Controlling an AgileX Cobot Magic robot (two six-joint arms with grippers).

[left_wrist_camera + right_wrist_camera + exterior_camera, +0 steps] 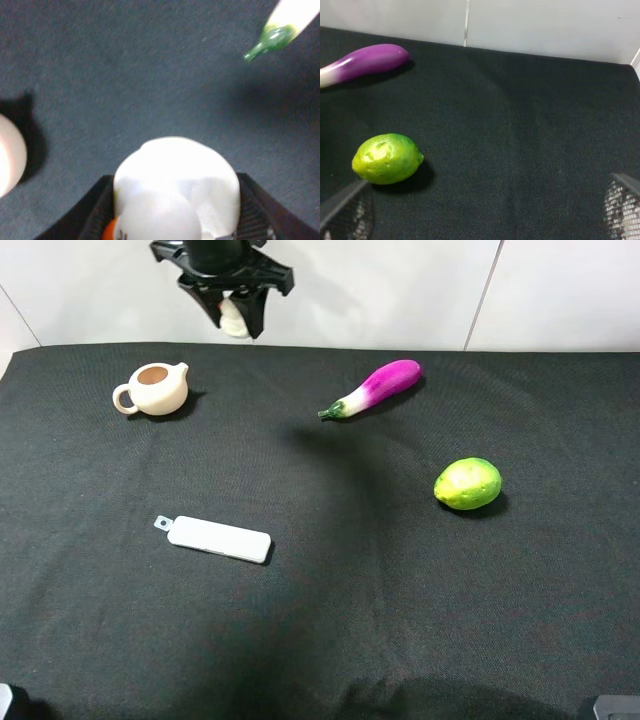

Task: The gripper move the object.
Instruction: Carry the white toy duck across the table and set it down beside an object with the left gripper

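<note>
My left gripper (235,318) hangs high over the far edge of the black cloth and is shut on the small cream-white lumpy object (234,320). In the left wrist view the object (175,190) fills the space between the two dark fingers (97,215), well above the cloth. My right gripper (485,220) is open and empty, high over the cloth, with the lime (386,158) just ahead of one finger.
A cream teapot (154,389) stands at the far left. A flat white case (218,538) lies left of centre. A purple eggplant (375,387) lies at the far middle and a green lime (467,483) on the right. A white wall lies behind.
</note>
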